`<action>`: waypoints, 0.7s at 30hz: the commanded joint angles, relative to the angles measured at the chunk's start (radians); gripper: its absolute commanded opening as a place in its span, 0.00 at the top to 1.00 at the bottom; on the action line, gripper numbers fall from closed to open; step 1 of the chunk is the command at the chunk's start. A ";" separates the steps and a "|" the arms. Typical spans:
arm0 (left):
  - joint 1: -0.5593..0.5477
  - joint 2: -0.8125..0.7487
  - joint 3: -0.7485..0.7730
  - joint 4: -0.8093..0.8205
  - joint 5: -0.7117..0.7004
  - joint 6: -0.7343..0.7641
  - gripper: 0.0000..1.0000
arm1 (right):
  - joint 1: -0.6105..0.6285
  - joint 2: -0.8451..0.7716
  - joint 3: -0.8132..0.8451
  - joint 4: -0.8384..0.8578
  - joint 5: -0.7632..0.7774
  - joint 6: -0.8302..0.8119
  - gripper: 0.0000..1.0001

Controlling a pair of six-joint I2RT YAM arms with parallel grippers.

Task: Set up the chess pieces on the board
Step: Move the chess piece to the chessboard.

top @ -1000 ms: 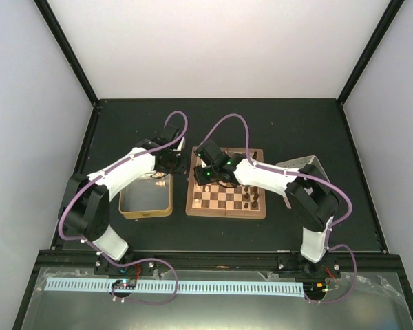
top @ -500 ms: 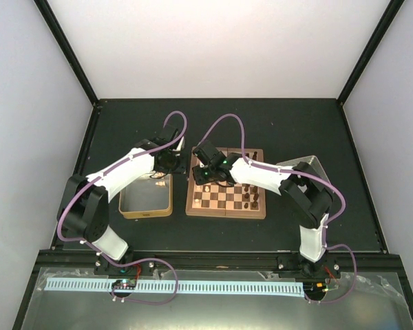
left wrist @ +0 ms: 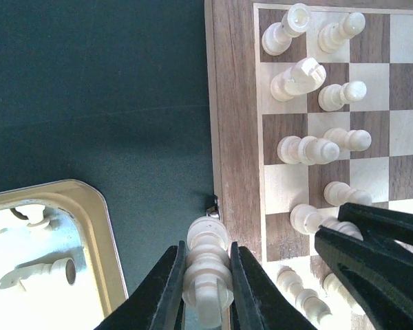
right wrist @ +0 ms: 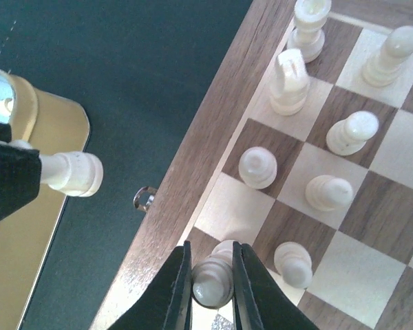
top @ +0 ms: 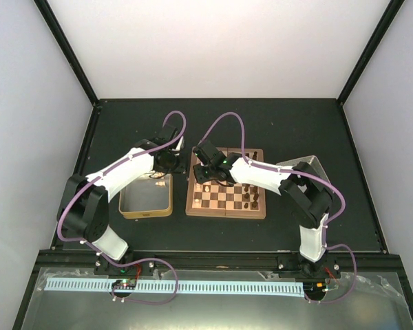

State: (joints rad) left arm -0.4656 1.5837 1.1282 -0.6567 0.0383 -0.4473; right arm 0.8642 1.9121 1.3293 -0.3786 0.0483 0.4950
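Top view: the board [top: 226, 214] at the middle of the dark desk [top: 275, 124], pale chess pieces [top: 206, 188] gathered toward its 9 o'clock side, dark pieces [top: 249, 199] near its 3 o'clock edge. Gold tin [top: 146, 214] just beside the board at 9 o'clock, silver tray [top: 301, 165] at 3 o'clock, tray contents not discernible. Left claw [top: 175, 163] between tin and board, right claw [top: 205, 175] over the board's 9 o'clock edge. Left wrist view: left claw [left wrist: 206, 295] clenched on a tall pale piece [left wrist: 206, 244], gripped across its turned stem and carried over the desk just short of the board's border. Tin rim at 8 o'clock, at least two spare pale men [left wrist: 38, 275] lying flat inside. Right wrist view: right claw [right wrist: 212, 292] closed around a tall pale back-row piece at an edge square at 6 o'clock, pads at its head; resting or lifted, not discernible. Several more pale men upright toward 1 o'clock. Handling, as judged: light, rigid turned wood, smooth and round, prone to slip or tip. Best taken across the narrow stem below the head, lowered vertically and released only once the base sits flat. Neighbours close enough to be knocked.
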 commanded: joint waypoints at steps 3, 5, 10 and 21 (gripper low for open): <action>0.007 -0.028 -0.001 0.011 0.011 -0.002 0.98 | 0.004 0.010 0.014 0.058 0.076 -0.016 0.91; 0.008 -0.028 -0.002 0.011 0.012 -0.002 0.98 | 0.003 0.018 0.018 0.062 0.078 -0.016 0.91; 0.008 -0.027 0.001 0.011 0.017 -0.001 0.98 | 0.003 0.029 0.024 0.071 0.067 -0.016 0.90; 0.011 -0.023 0.002 0.011 0.021 0.003 0.98 | 0.004 0.051 0.037 0.072 0.070 -0.018 0.89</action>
State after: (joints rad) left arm -0.4637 1.5837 1.1282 -0.6567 0.0483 -0.4465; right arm 0.8642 1.9385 1.3376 -0.3218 0.0956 0.4915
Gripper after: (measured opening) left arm 0.159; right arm 0.122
